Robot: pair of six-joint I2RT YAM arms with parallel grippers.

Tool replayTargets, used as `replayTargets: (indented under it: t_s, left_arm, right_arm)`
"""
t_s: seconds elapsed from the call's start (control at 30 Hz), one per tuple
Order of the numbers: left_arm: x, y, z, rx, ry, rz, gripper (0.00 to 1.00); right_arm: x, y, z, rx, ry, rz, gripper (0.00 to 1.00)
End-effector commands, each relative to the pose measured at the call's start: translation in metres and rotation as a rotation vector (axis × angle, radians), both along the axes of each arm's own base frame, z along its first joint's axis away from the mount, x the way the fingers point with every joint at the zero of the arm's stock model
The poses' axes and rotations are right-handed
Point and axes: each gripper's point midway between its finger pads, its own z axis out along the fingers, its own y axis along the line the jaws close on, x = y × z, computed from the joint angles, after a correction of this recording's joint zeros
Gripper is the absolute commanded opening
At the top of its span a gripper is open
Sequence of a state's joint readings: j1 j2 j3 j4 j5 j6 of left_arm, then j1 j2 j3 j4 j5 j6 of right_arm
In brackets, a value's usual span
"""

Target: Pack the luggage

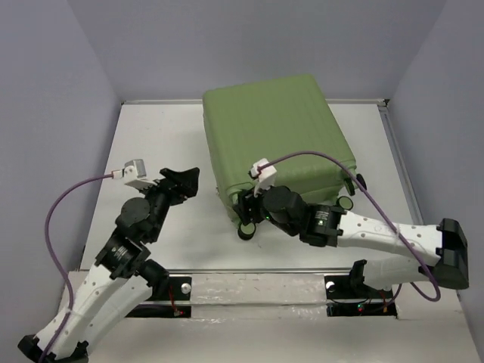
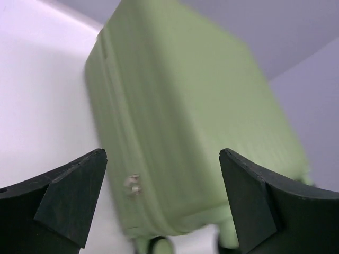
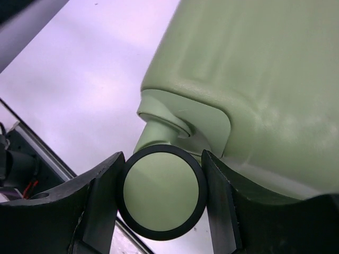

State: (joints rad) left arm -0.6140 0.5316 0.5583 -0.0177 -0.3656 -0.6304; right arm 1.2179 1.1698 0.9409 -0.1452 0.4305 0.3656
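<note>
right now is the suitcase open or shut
Shut. The luggage lies flat with its green outer shell facing up, its halves are together along the side, and no lining shows in any view.

Between my right jaws sits a wheel (image 3: 161, 193) with a smooth, matt, pale-green plastic face, ringed by a black tyre that looks like rubber. Just above them, the luggage (image 3: 265, 79) is hard light-green plastic, faintly ribbed, with a soft satin sheen. Both pairs of jaws are matt black plastic. Beyond my left jaws the same shell looks matt, and the desk (image 2: 37, 106) beside it is smooth, white and mildly glossy.
</note>
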Motion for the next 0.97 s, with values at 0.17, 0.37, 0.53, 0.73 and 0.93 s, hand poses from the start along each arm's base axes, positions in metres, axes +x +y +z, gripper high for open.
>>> replayTargets:
  t_s: [0.17,0.37,0.53,0.73,0.93]
  left_arm:
    - [-0.063,0.020,0.086,-0.069,-0.130,-0.119,0.99]
    - [-0.104,0.019,0.123,-0.135,-0.273,-0.257,0.99]
    - [-0.127,0.026,0.144,-0.147,-0.357,-0.303,0.99]
    - [-0.130,0.039,0.149,-0.104,-0.379,-0.255,0.99]
    - [-0.116,0.038,0.130,-0.097,-0.326,-0.217,0.99]
  right_arm:
    - [-0.020,0.113,0.051,0.049,-0.066,0.172,1.00]
    - [-0.032,0.061,0.101,0.086,-0.110,0.164,1.00]
    - [-0.044,-0.050,0.149,0.266,-0.180,0.069,1.00]
    - [-0.040,-0.163,0.159,0.499,-0.206,-0.154,1.00]
    - [-0.032,-0.191,0.120,0.547,-0.167,-0.284,1.00]
